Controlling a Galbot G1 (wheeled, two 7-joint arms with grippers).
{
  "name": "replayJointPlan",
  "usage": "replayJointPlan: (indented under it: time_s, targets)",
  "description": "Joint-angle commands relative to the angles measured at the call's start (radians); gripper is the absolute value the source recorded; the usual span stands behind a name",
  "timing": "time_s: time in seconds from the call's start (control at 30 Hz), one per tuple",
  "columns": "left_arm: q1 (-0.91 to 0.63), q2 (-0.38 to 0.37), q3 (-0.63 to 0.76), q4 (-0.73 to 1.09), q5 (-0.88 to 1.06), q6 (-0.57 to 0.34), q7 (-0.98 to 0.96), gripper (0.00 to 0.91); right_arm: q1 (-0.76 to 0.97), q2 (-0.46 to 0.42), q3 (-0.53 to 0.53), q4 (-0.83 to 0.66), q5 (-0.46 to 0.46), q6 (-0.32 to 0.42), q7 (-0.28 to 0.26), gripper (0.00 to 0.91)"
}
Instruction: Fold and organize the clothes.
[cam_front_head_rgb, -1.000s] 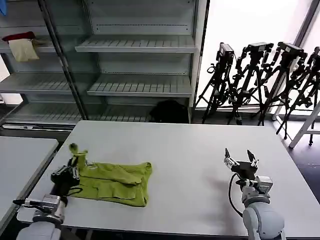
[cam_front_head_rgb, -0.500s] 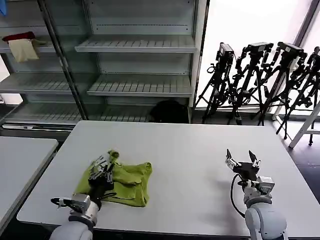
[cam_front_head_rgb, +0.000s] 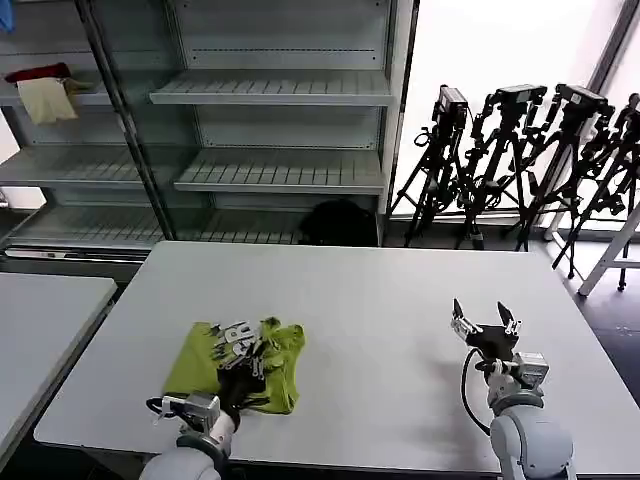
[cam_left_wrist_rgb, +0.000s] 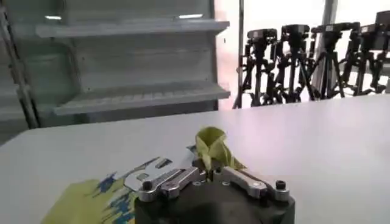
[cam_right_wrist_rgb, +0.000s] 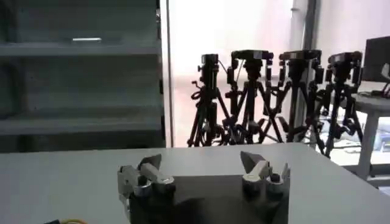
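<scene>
1. Table (cam_front_head_rgb: 380, 300): white, flat top, stands before the shelving.
2. T-shirt (cam_front_head_rgb: 192, 366): lime-green, lies folded on the table near its front left corner (white-grey print faces up).
3. Side table (cam_front_head_rgb: 40, 320): white, stands to the left, just apart from the main one.

Strong backlight from the blown-out window (cam_front_head_rgb: 500, 60); shelves (cam_front_head_rgb: 270, 130) dim; wrist views soft, tripods (cam_right_wrist_rgb: 262, 97) silhouetted, faint counter (cam_front_head_rgb: 380, 300) shadows.
</scene>
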Motion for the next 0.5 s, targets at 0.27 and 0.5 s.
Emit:
replayJointPlan:
  time_s: [0.27,0.5]
  targets:
    - [-0.030,-0.026,0.085,0.038,-0.002,0.044,-0.036,0.907,0.032,-0.047,-0.055,0.032,0.055,-0.060,-0.057,0.907]
    - [-0.023,-0.040,0.138,0.000,-0.010,0.076,-0.065,0.907,0.039,-0.042,-0.066,0.020,0.032,-0.061,-0.053,0.907]
